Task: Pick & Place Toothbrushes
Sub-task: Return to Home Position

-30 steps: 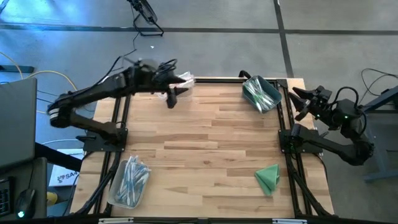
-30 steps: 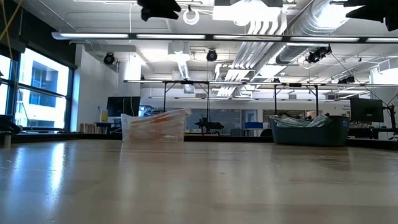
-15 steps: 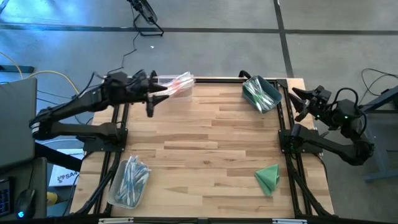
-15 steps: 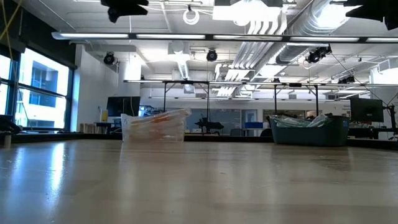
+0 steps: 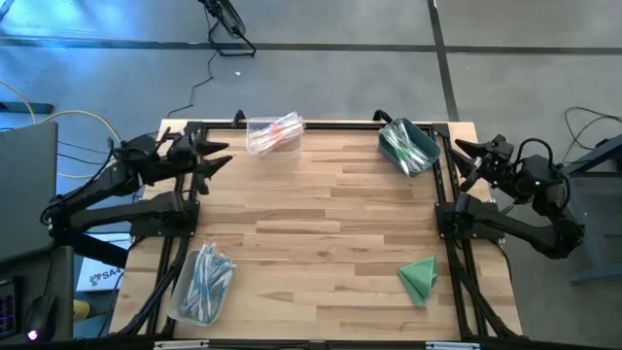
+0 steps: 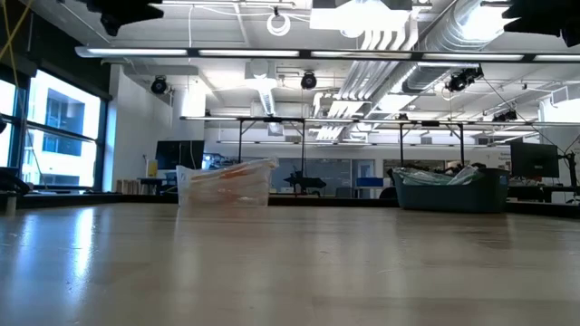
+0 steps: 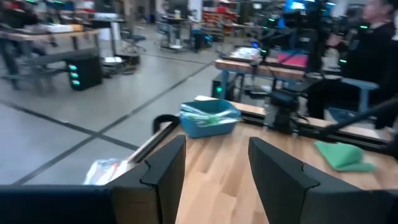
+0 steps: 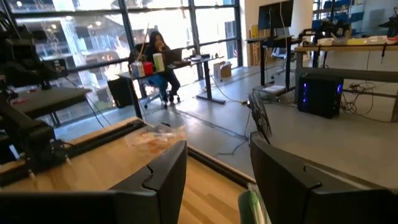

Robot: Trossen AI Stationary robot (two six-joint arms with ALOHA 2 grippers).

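Observation:
Three bins of toothbrushes stand on the wooden table (image 5: 321, 214). A clear bin (image 5: 275, 133) with pink-orange ones sits at the far edge. A teal bin (image 5: 408, 146) with green ones is at the far right. A clear bin (image 5: 202, 282) with blue ones is at the near left. My left gripper (image 5: 218, 161) hovers open and empty over the table's far left edge, pointing level across the table (image 7: 214, 146). My right gripper (image 5: 465, 163) waits open and empty at the far right edge, beside the teal bin (image 8: 217, 155).
A folded green cloth (image 5: 419, 277) lies near the table's near right corner. Black frame rails (image 5: 185, 209) run along the left and right edges. A person sits beyond the table (image 7: 373, 37); another sits at a desk (image 8: 158, 50).
My left gripper has drawn back from above the clear far-edge bin toward the table's left edge, sinking a little, open and empty all the way. The bins have not moved.

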